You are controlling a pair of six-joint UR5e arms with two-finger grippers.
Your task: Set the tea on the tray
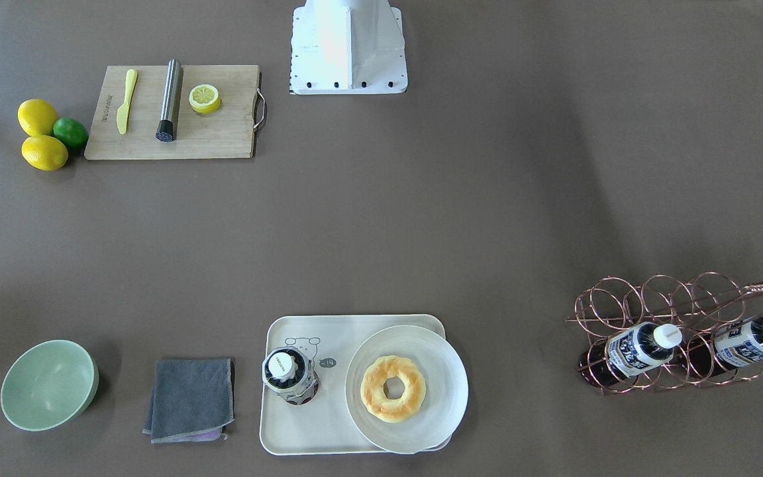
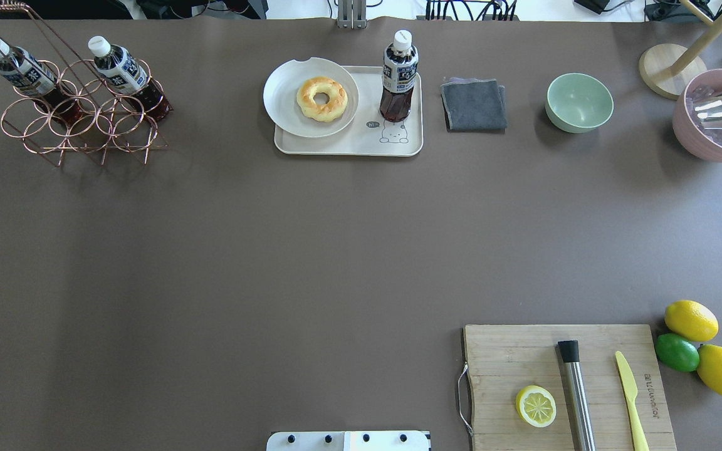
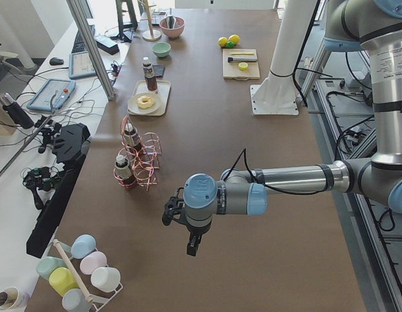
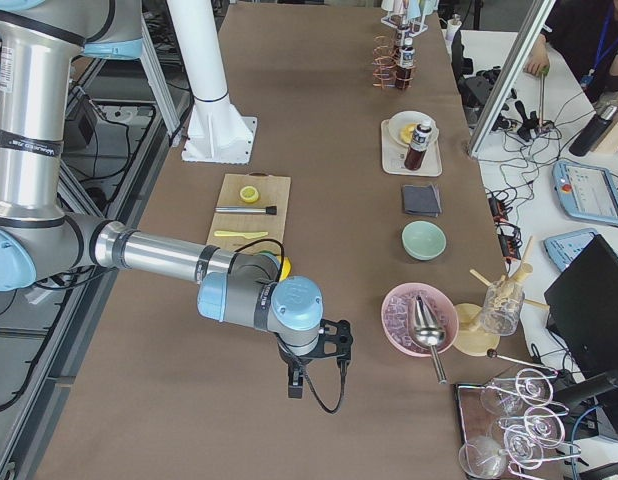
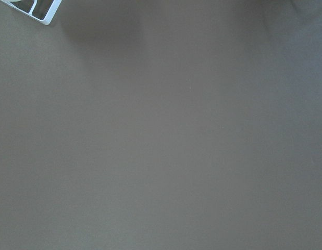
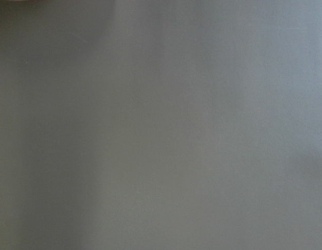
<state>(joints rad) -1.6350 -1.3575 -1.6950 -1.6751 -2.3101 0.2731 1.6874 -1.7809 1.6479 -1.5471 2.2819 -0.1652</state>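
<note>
Left gripper (image 3: pixel 192 247) and right gripper (image 4: pixel 294 385) each hang over bare table (image 2: pixel 273 263), well apart from everything; whether their jaws are apart or together I cannot tell. In the overhead view the tea (image 2: pixel 398 78) stands upright on the tray (image 2: pixel 336 147), long axis vertical, cap up. A plate (image 2: pixel 282 94) with a doughnut (image 2: pixel 321 98) sits at its 9 o'clock. A grey cloth (image 2: pixel 474 105) lies at 3 o'clock, off the tray. Far toward 9 is a wire rack (image 2: pixel 85 131).
</note>
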